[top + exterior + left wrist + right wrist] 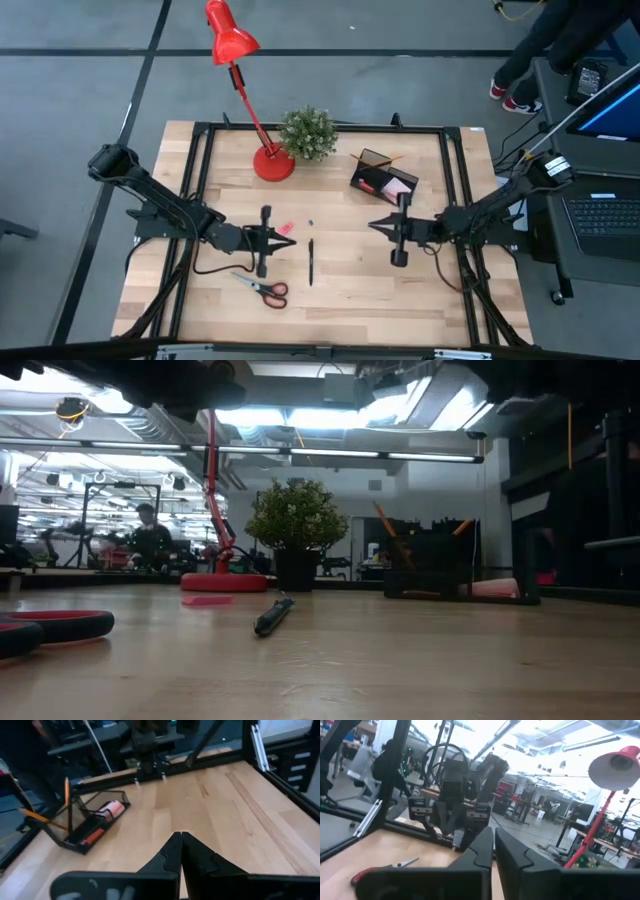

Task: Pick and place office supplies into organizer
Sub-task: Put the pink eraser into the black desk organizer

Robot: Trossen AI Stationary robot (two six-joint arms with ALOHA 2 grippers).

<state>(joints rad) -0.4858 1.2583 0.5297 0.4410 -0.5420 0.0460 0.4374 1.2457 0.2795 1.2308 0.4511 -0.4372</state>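
Note:
Red-handled scissors (266,289) lie flat near the table's near edge, also seen in the low view (50,628) and the right wrist view (385,869). A thin black pen (311,262) (272,615) lies at mid-table. A small pink eraser (285,228) lies just beyond it. The black organizer (383,177) (85,825) (450,565) stands toward the far right, with orange pencils and a pink pad inside. My left gripper (290,240) (181,840) is shut and empty, raised over the pen and eraser. My right gripper (372,226) (493,837) is shut and empty, facing it from the right.
A red desk lamp (273,163) and a green potted plant (307,133) stand at the far edge, left of the organizer. A black frame rail (320,128) runs around the table. Bare wood shows between the two grippers and along the near right.

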